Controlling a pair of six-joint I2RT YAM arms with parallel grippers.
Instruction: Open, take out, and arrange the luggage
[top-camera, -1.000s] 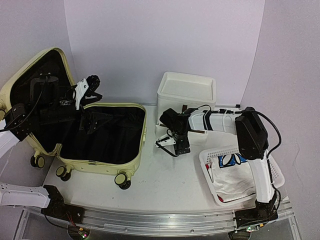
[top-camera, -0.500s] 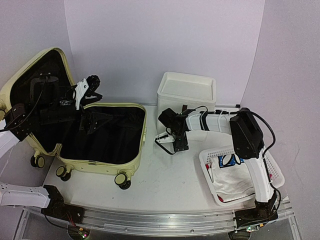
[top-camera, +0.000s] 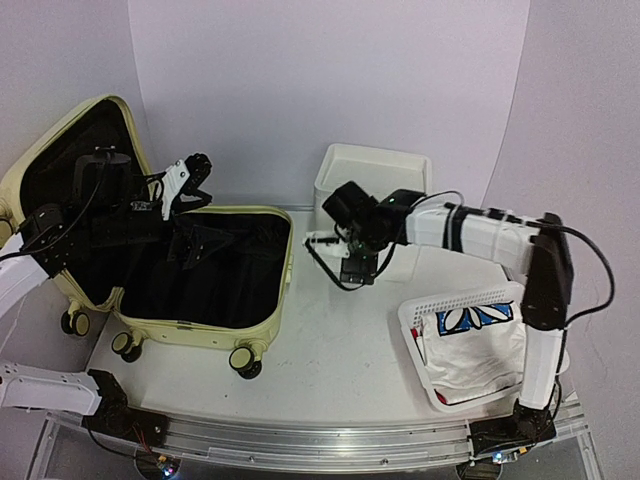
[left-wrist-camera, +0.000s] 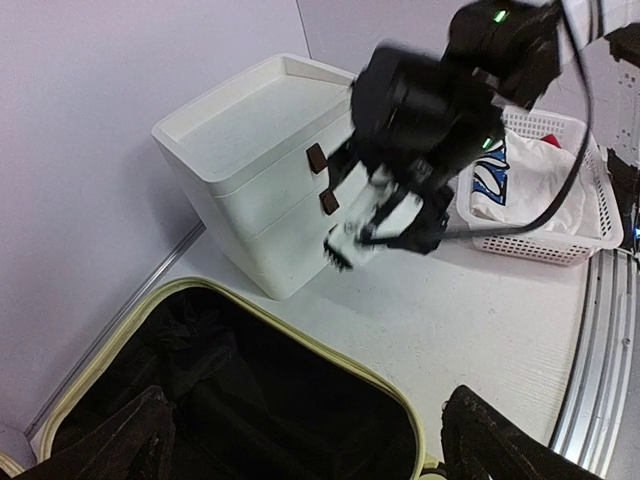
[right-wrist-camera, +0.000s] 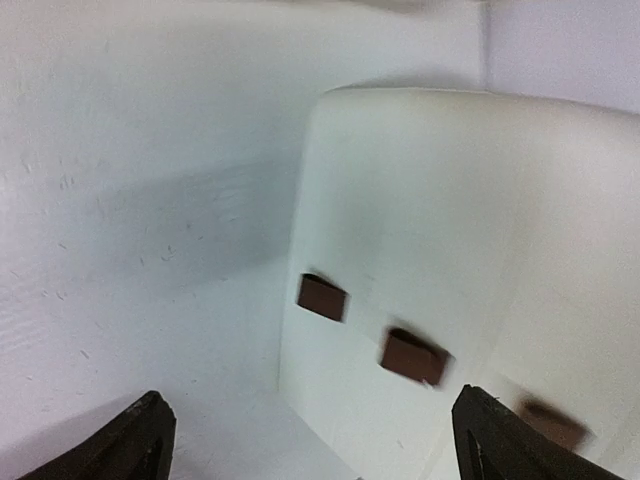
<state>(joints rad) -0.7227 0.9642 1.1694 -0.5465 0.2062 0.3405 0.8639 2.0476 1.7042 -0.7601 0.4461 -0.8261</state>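
The luggage (top-camera: 283, 262), pale yellow-green with a black lining, lies open at the table's left, its lid leaning up against the back-left wall. My left gripper (top-camera: 192, 186) hovers open over the back rim of the lower shell. In the left wrist view that rim (left-wrist-camera: 318, 354) and the dark inside lie below the gripper's (left-wrist-camera: 300, 455) wide-spread fingers, which hold nothing. My right gripper (top-camera: 341, 260) is open and empty, low in front of the white drawer box (top-camera: 372, 183). The right wrist view shows the gripper's (right-wrist-camera: 318, 450) tips apart before the box front (right-wrist-camera: 420, 230) with its brown pull tabs (right-wrist-camera: 322, 297).
A white mesh basket (top-camera: 431, 303) at the right front holds a white cloth with blue print (top-camera: 475, 320). The drawer box (left-wrist-camera: 255, 150) stands close to the luggage's right side. The right arm stretches across from the right edge. The caster wheels (top-camera: 245, 362) face the near edge.
The right arm has stretched out and its gripper has moved almost straight up. The left gripper has shifted slightly right. Both stay open.
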